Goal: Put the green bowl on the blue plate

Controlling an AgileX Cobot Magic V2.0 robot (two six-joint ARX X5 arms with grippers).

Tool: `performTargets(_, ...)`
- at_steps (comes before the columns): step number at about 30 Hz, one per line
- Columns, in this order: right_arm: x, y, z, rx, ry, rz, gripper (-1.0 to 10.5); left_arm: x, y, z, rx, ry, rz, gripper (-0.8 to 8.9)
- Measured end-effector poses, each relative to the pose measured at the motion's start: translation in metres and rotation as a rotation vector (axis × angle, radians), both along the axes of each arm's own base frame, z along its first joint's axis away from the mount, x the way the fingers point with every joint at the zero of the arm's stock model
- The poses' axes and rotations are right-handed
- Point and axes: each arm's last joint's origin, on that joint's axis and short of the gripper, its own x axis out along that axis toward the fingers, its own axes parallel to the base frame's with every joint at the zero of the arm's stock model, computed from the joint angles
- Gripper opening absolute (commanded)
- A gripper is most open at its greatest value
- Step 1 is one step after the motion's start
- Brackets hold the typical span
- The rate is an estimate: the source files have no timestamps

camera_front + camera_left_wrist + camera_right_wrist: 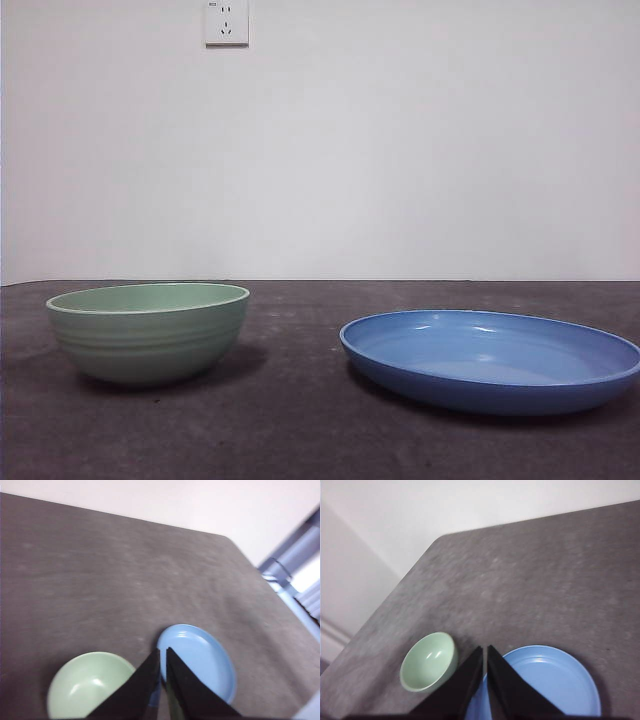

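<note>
On the dark table (300, 430), green bowl (148, 330) stands upright, mouth up, apart from blue plate (490, 358) lying flat beside it; bare tabletop lies between and around them. Left gripper (163, 651) and right gripper (484, 648) hover above, jaws clenched, holding nothing.

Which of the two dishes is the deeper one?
The green bowl, standing apart from the blue plate: its ridged wall rises tall, while the plate is wide and shallow.

Low front cam; wrist cams overhead.
</note>
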Motion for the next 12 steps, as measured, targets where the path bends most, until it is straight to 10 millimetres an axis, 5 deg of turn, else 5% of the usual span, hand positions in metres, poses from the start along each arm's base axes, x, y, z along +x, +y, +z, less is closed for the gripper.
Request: performTargets(12,0.002,0.022,0.013,-0.05,0.012,0.222,0.1,0.004,-0.012,0.008,0.048,0.051,-0.115,0.47)
